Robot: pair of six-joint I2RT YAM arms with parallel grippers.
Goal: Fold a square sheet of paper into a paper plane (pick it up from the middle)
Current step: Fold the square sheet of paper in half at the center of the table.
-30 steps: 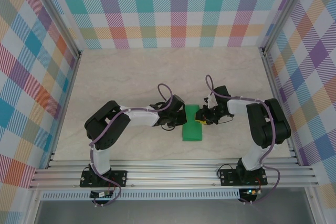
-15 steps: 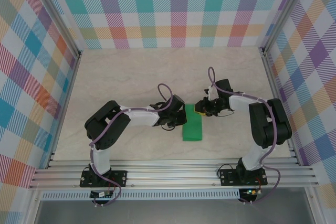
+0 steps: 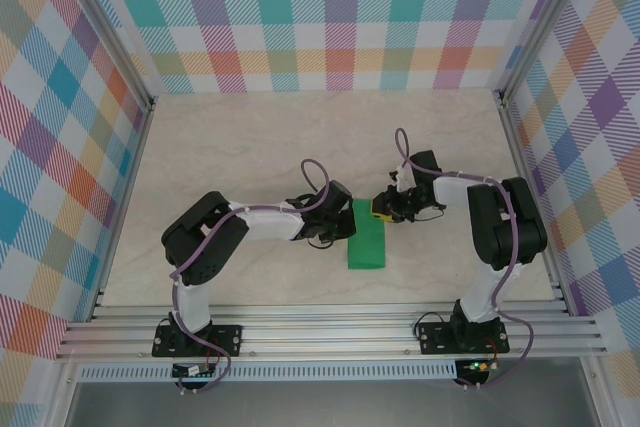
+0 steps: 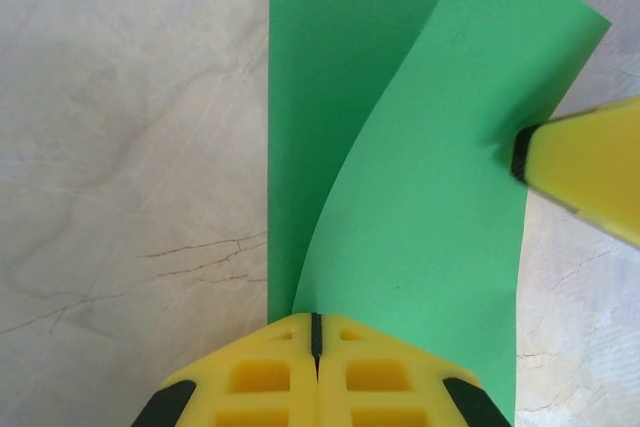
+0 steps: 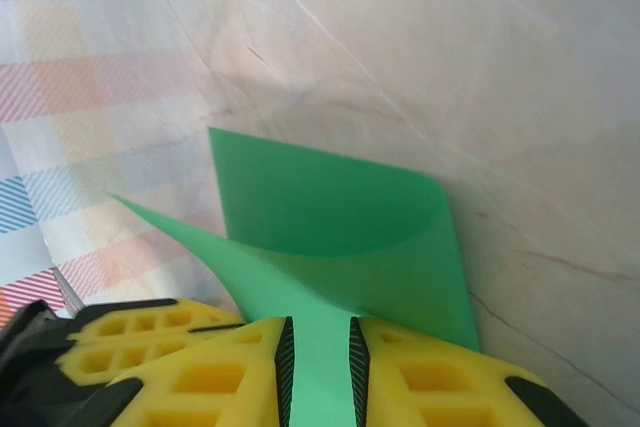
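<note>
On the pale tabletop (image 3: pixel 250 147), between both grippers, lies the square sheet of paper (image 3: pixel 367 244), doubled over into a narrow strip. I'd call this an early fold, no plane shape yet. Left gripper (image 4: pixel 315 332): jaws fully closed, pressing down on the sheet by its left edge. Paper runs straight out ahead of its fingertips, lower layer flat on the table, upper flap (image 4: pixel 430 147) bowing up. Reads as an anchor so the sheet can't slide. Right gripper (image 5: pixel 320 347): jaws part open, around the flap's free edge. From between its fingers (image 5: pixel 440 367) the flap curls forward and down to the crease. My take: right's job is laying the flap over while left pins. Risk: skewed crease if the layer edges don't line up.
</note>
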